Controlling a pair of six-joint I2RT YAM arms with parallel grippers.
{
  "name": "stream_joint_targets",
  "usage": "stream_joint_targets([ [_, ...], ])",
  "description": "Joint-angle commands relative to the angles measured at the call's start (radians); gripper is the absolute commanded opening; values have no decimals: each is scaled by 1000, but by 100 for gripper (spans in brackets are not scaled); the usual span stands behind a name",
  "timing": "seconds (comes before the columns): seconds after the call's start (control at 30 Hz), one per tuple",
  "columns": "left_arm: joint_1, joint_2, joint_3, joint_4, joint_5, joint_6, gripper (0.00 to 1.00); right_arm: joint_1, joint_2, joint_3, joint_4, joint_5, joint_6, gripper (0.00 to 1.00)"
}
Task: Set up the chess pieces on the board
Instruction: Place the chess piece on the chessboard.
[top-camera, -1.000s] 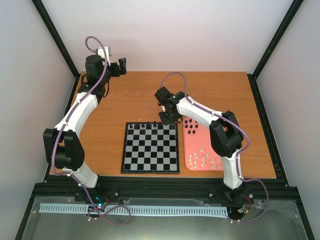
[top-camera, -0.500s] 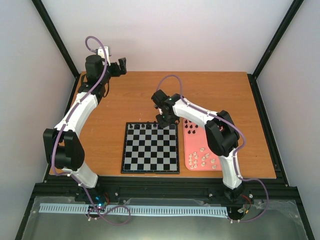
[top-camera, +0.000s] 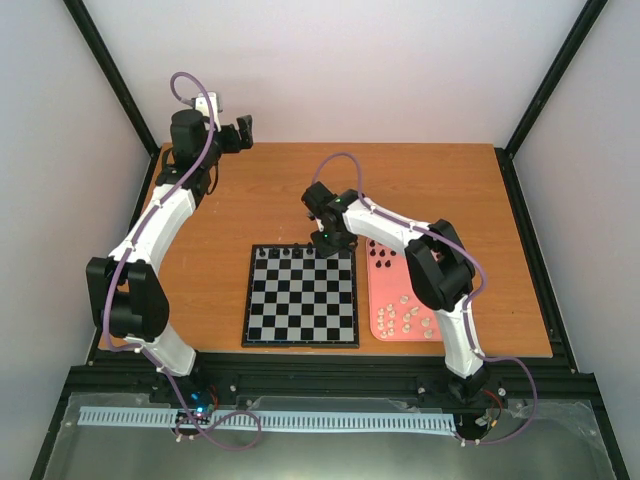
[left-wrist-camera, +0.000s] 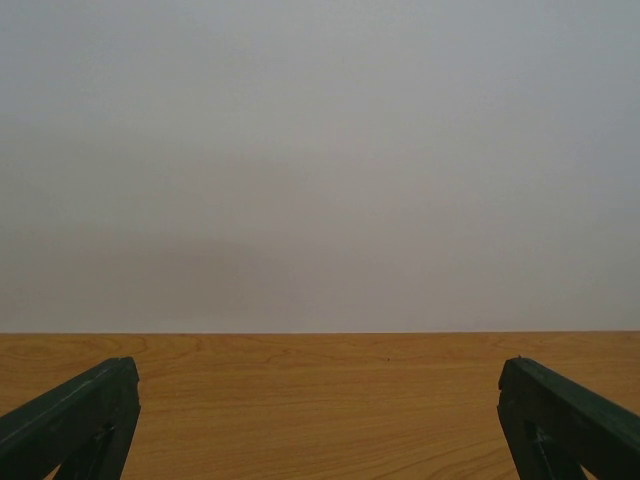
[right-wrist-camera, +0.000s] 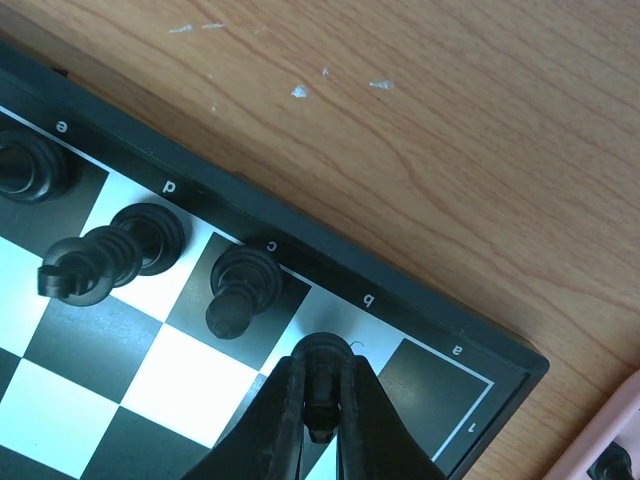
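Two fingers of right gripper (right-wrist-camera: 322, 372) clamp one dark piece (right-wrist-camera: 322, 400), nipped between the tips over the b square of board (right-wrist-camera: 320, 272), far row, beside three black pieces (right-wrist-camera: 240, 290) standing on c, d, e. Cannot tell whether its base touches the square. Judged light, hard, smooth, narrow-footed and quick to topple: hold high on the body, lower straight, release gently. Left gripper (left-wrist-camera: 320, 430) spread wide, holding nothing, parked over the far left corner of table (top-camera: 440, 190). Spare pieces (top-camera: 405, 318), cream and black, lie on pink tray (top-camera: 395, 285) just right of board.
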Motion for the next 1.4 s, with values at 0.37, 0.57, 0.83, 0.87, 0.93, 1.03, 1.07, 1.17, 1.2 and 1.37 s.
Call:
stream_joint_targets([
  [0.37, -5, 4, 53, 2, 6, 6, 100, -4, 27, -18, 30, 7, -1, 8],
  [0.57, -4, 5, 53, 3, 6, 6, 100, -17, 27, -26, 41, 8, 1, 8],
  [0.83, -4, 4, 52, 1, 2, 6, 100, -19, 32, -33, 46, -4, -2, 8],
  [0.87, -5, 4, 53, 1, 3, 6, 100, -21, 29, -39, 49, -6, 0, 8],
  [0.93, -4, 8, 54, 1, 5, 6, 100, -19, 23, -48, 52, -12, 1, 8],
  [1.03, -5, 7, 53, 1, 6, 4, 100, -19, 14, -55, 55, -18, 3, 7],
  [1.07, -4, 7, 53, 2, 6, 4, 100, -18, 9, -57, 57, -21, 4, 8],
  [1.17, -5, 6, 52, 0, 8, 4, 100, -16, 4, -60, 56, -25, 2, 8],
  [1.2, -6, 4, 52, 1, 8, 4, 100, -15, 5, -59, 55, -24, 2, 8],
  [1.37, -6, 6, 52, 1, 5, 6, 100, -9, 0, -59, 49, -22, 5, 8],
])
